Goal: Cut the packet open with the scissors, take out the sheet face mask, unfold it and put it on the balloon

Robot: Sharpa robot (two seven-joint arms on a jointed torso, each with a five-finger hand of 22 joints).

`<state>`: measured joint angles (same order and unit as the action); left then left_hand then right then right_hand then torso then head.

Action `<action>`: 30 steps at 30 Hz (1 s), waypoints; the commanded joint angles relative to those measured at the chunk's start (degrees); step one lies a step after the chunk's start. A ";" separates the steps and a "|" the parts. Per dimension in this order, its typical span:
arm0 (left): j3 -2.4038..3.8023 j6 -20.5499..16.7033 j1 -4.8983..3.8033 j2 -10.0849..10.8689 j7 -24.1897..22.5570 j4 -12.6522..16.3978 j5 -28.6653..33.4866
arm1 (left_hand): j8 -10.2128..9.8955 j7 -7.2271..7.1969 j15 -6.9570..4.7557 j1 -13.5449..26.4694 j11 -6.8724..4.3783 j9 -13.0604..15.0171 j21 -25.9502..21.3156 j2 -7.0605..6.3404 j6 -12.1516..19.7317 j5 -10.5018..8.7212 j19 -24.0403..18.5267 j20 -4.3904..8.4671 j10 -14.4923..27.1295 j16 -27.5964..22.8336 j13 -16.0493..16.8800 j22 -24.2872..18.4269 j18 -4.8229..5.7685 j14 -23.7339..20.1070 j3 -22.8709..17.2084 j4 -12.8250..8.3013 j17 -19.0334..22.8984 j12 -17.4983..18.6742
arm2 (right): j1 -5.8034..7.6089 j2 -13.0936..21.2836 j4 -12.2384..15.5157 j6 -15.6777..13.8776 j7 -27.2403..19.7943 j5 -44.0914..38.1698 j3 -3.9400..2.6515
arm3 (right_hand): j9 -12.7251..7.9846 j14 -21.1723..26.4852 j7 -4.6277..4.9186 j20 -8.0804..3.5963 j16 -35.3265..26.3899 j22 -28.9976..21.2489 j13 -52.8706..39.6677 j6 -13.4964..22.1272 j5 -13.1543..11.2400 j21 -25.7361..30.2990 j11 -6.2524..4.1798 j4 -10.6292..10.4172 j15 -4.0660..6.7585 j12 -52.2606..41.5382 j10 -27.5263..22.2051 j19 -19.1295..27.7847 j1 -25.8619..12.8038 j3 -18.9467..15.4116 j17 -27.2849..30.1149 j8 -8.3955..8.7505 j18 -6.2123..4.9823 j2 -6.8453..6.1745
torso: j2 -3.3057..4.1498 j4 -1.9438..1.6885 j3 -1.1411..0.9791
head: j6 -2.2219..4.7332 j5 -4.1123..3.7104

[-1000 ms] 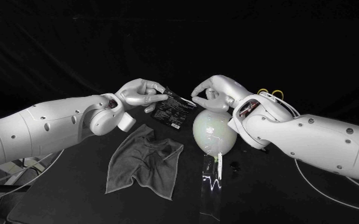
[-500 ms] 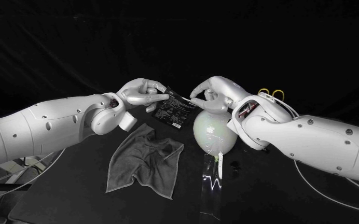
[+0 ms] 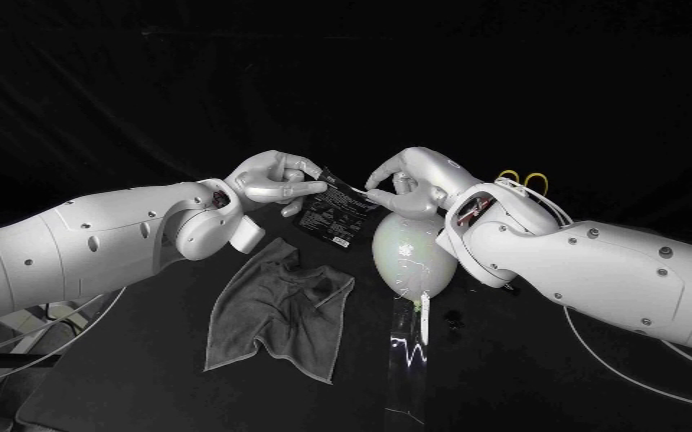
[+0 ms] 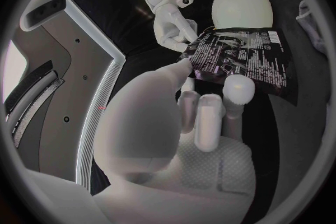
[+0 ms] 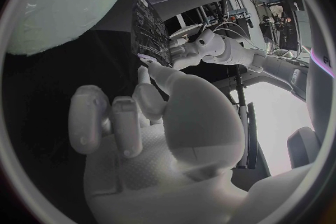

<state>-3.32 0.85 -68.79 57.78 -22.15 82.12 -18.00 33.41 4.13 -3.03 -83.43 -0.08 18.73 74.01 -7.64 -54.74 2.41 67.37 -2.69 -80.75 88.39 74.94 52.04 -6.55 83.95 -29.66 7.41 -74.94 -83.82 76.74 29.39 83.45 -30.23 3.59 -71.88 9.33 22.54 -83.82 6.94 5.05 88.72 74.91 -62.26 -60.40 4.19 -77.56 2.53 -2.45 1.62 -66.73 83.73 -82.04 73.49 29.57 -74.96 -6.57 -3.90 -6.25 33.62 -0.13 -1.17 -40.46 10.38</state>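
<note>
Your left hand (image 3: 271, 180) is gripping the packet (image 3: 336, 212) by one top corner, fingers clenched on it, and your right hand (image 3: 408, 180) is pinching the opposite corner (so it's hanging between them). It's sitting near the top of the balloon (image 3: 414, 252). A grey cloth (image 3: 277, 312) is lying crumpled on the counter (image 3: 548, 372) beside the balloon.

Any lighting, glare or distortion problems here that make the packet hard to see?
Head view: the dark packet nearly merges with the black table; the balloon shines pale. Left wrist view: fisheye bends edges, the left hand looms close, yet the packet's print reads. Right wrist view: bright room glare near the rim, packet edge-on in shadow.
</note>
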 commanded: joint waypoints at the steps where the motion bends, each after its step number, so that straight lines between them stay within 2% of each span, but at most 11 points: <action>1: 0.09 0.29 -0.06 -0.10 -0.98 0.29 -0.09 | 0.18 0.22 -0.12 0.20 0.24 3.18 0.21 0.21 0.00 0.34 0.29 0.06 0.24 0.33 0.16 0.08 -0.99 4.46 -0.41 0.02 -10.31 -0.02 | -0.04 -0.13 -0.05 0.75 -0.11 -0.50 -0.02 | 0.09 -5.33 0.14 -0.11 0.19 9.24 -24.25 -0.30 -0.38 -0.32 -0.15 0.35 -0.27 -18.88 4.13 -0.44 -0.24 -0.06 -10.95 -0.15 0.90 0.22 | 0.00 -0.01 0.00 | 0.00 0.05; 11: 0.09 0.27 -0.06 -0.07 -0.84 0.37 -0.63 | 0.20 0.23 -0.11 0.25 0.25 3.20 0.23 0.19 0.01 0.34 0.31 0.05 0.25 0.34 0.15 0.11 -0.99 4.47 -0.50 -0.05 -10.34 -0.02 | -0.04 0.08 -0.03 0.53 -0.32 -0.15 -0.02 | 0.17 -5.34 0.09 -0.13 0.20 9.27 -24.30 -0.51 -0.51 -0.34 -0.20 0.24 -0.23 -18.93 4.15 -0.45 -0.40 -0.09 -11.00 -0.29 0.90 0.39 | 0.02 0.05 -0.03 | -0.01 0.16; 30: 0.09 0.11 -0.07 -0.09 -0.72 0.72 -1.13 | 0.25 0.26 -0.09 0.44 0.28 3.26 0.32 0.16 0.04 0.34 0.42 0.04 0.24 0.33 0.16 0.27 -0.96 4.46 -0.73 -0.23 -10.28 -0.03 | -0.04 0.22 -0.16 1.16 -0.55 0.19 -0.02 | 0.48 -5.40 -0.20 -0.26 0.30 9.48 -24.75 -0.68 -1.26 -0.54 -0.41 -0.01 -0.06 -19.42 4.39 -0.58 -0.21 0.63 -11.35 -0.59 0.95 2.31 | 0.00 -0.01 0.00 | -0.31 -0.03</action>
<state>-3.30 0.85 -68.81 57.79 -22.11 82.57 -18.98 33.37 4.12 -2.93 -82.99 -0.08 18.91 74.01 -8.10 -54.71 2.63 67.36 -2.69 -80.74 88.52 74.94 52.27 -6.53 84.05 -30.14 7.25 -74.94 -83.81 76.71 29.63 83.27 -30.01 3.48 -71.54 9.35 22.92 -83.72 6.87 4.82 88.61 74.90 -63.51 -60.89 3.18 -77.76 2.44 -2.45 1.51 -67.72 83.62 -82.25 73.35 29.91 -74.91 -6.85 -3.89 -4.57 33.63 -0.09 -1.19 -40.73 10.40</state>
